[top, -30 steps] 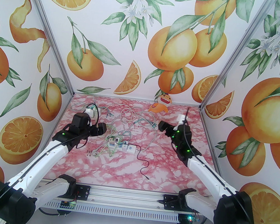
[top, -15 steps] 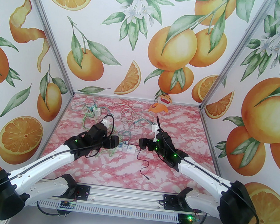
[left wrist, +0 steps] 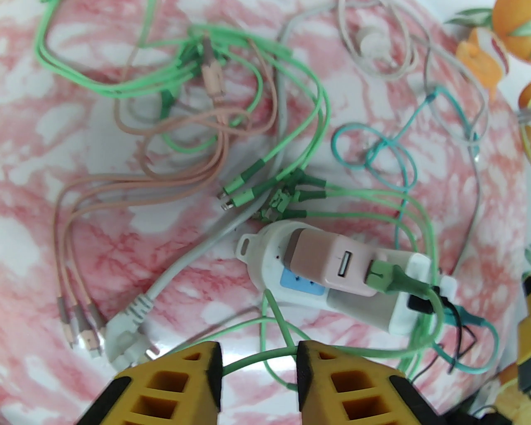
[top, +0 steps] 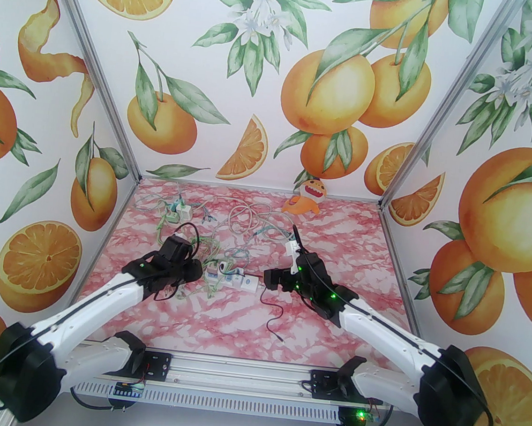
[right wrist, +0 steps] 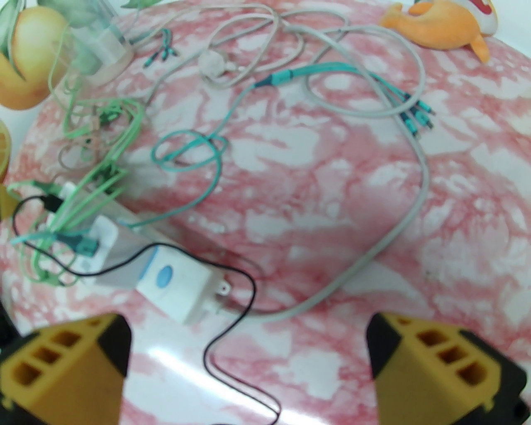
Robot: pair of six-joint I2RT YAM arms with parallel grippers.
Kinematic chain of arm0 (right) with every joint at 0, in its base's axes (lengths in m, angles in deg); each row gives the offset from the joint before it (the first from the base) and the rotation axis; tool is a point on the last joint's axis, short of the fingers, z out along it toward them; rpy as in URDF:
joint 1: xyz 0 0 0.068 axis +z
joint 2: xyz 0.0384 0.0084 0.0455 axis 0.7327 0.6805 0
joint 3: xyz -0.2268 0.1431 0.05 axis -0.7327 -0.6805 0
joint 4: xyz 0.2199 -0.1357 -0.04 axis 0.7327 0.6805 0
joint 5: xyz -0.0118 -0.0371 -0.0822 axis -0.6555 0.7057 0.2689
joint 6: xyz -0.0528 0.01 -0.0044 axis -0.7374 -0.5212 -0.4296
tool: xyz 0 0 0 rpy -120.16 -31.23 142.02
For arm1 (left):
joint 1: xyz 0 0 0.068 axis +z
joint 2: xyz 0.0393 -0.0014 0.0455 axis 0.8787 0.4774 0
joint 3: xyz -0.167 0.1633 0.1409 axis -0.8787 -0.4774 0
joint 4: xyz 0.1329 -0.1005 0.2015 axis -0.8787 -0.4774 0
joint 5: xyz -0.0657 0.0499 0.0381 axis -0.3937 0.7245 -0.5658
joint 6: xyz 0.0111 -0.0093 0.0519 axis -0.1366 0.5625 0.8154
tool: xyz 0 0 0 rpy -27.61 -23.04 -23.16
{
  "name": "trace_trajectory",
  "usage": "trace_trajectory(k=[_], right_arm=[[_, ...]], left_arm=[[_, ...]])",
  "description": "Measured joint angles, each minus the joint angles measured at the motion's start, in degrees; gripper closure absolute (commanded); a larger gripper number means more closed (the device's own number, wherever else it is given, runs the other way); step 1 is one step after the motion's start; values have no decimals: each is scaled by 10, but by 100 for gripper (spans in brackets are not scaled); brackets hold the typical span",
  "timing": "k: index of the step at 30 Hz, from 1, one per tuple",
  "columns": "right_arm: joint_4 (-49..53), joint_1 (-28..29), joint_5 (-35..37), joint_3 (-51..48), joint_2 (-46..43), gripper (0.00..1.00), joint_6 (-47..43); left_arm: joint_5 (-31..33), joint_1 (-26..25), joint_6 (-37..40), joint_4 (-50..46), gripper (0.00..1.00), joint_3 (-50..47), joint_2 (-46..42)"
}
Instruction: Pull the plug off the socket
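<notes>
Top camera high at 6 o'clock facing 12, wrist cameras close above table (top: 335,266), angled down, all sharing power strip (top: 240,281)

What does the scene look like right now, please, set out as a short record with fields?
Surface: pink marbled table
Socket: white power strip, lying mid-table between the arms
Plugged in: pink adapter on the strip; green plug in one of the adapter's USB ports
Loose items: tangled green, pink, teal and grey cables; black wire; orange plush toy at the back
Left gripper: jaws apart by a narrow gap, green cable crossing it, short of the strip
Right gripper: wide open, facing the strip's switch end, holding nothing
Task status: plugs not yet pulled
</notes>
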Motion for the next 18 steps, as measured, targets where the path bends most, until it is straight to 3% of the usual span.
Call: trace_trajectory(k=[9,18], right_arm=[[1,0,1,0,-7,0,-6],[2,0,6,0,-7,0,-6]], left_arm=[[-34,-5,14,32,63,14,83],[-29,-15,59,15,54,116,143]])
